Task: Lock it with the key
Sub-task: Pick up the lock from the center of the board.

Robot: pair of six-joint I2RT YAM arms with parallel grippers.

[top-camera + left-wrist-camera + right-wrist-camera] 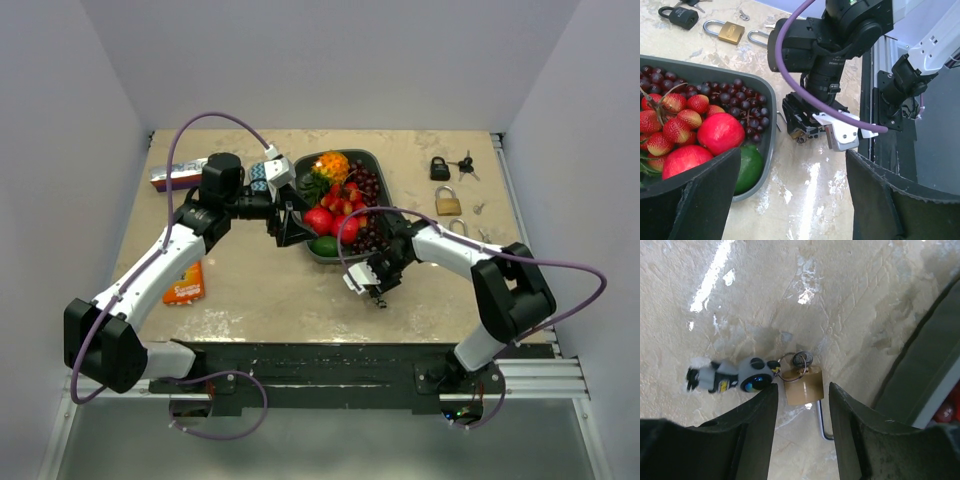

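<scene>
A small brass padlock lies on the table with a key in its keyhole. A ring links the key to a grey toy keychain. The steel shackle sticks out toward the camera. My right gripper is open, pointing down, with its fingers on either side of the padlock body and just above it. In the top view it sits in front of the fruit tray. My left gripper is open and empty at the tray's near left corner. The left wrist view shows the padlock under the right gripper.
A grey tray holds strawberries, grapes, apples and a lime. At the back right are a black padlock with keys, a brass padlock and a third padlock. An orange packet and a snack packet lie at the left.
</scene>
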